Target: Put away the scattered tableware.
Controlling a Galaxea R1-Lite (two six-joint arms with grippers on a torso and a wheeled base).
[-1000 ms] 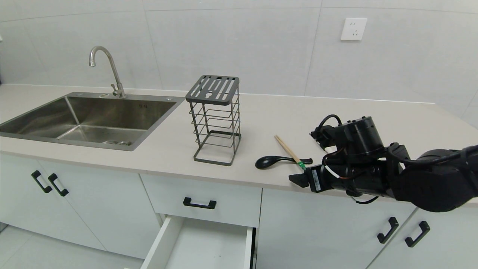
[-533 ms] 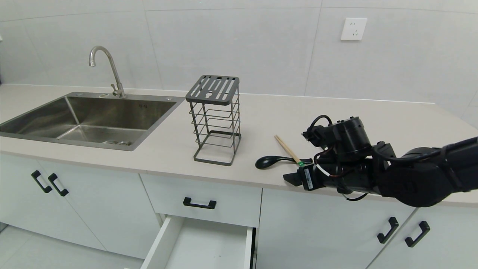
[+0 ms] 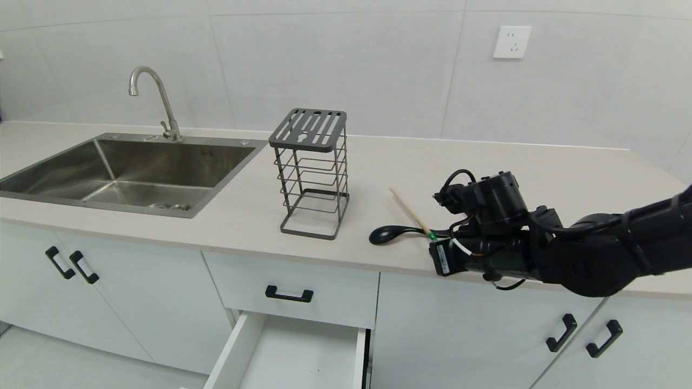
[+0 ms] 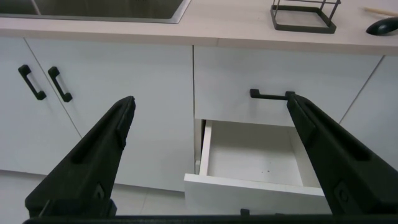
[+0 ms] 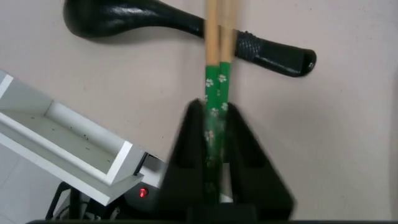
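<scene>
This is a kitchen. A pale counter [image 3: 567, 178] runs along a wall [image 3: 351, 59] of large grey tiles. A steel sink [image 3: 162, 154] is sunk into it at ten o'clock, with a curved tap [image 3: 154, 100] behind the basin. A white socket [image 3: 512, 41] sits on the wall at one o'clock. Below the counter stand white cabinets [image 3: 124, 313] with black handles [image 3: 84, 267], and a drawer [image 3: 297, 356] at six o'clock is pulled open. Near the middle of the counter stands a dark wire rack [image 3: 313, 173] with a slotted top. At three o'clock from it are a black spoon [image 3: 397, 233] and wooden chopsticks [image 3: 409, 210].
</scene>
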